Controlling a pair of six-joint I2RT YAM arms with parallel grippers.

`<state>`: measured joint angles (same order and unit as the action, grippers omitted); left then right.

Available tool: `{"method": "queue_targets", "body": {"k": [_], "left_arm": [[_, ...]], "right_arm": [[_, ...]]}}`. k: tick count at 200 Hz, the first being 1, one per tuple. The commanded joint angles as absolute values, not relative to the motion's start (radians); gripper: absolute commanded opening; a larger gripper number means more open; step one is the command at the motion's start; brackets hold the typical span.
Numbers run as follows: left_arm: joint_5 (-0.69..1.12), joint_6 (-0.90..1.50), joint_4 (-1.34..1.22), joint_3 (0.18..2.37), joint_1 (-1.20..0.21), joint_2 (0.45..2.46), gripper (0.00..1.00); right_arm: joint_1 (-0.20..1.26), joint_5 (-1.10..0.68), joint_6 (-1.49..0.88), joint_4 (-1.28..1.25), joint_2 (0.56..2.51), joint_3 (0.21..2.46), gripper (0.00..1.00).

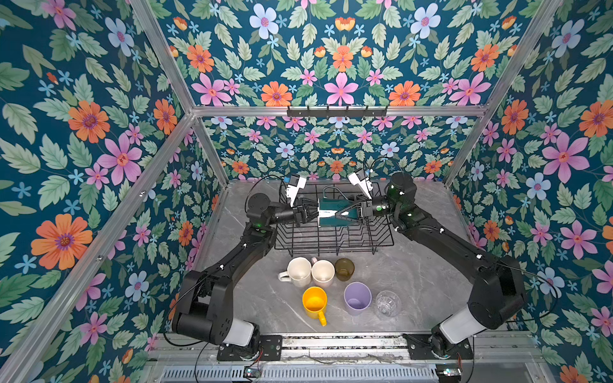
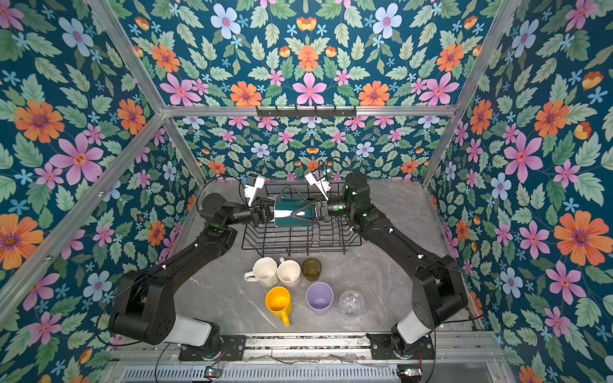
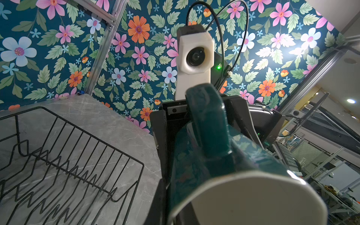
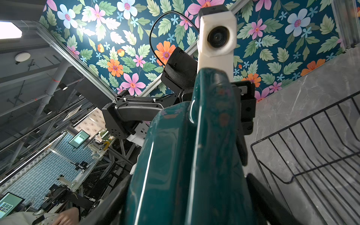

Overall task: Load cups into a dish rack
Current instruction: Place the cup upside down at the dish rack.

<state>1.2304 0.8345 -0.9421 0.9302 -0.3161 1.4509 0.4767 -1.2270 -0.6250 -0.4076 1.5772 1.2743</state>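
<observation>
Hanging level above the black wire dish rack (image 1: 331, 243) near the grey marbled counter's (image 1: 421, 285) back edge, the dark green glazed mug with a white inside (image 1: 327, 205) is sitting between both arms. The left gripper (image 1: 313, 214) is pinching its rim end with fingers closed, while the right gripper (image 1: 341, 215) is straddling the base end with fingers spread, whether pressing I cannot tell. The right fingers should be clamping the body squarely, clear of the handle, before the left is letting go; then the mug should be going down mouth-first between the dividers, not dropping.
</observation>
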Motion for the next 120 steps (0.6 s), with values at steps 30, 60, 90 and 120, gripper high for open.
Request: {"method": "queue_targets", "body": {"k": [30, 60, 90, 120], "left_arm": [[1.231, 0.858, -1.046, 0.943, -0.318, 1.447, 0.00], [1.227, 0.860, -1.043, 0.943, -0.318, 1.443, 0.00], [1.224, 0.858, -1.043, 0.946, -0.317, 1.439, 0.06], [1.221, 0.855, -1.042, 0.946, -0.318, 1.438, 0.13]], "right_arm": [[0.479, -1.192, -0.654, -0.400, 1.563, 1.271, 0.00], [0.479, -1.157, -0.674, -0.359, 1.545, 1.290, 0.00], [0.480, -1.146, -0.681, -0.348, 1.531, 1.296, 0.00], [0.479, -1.144, -0.682, -0.349, 1.516, 1.296, 0.00]]}}
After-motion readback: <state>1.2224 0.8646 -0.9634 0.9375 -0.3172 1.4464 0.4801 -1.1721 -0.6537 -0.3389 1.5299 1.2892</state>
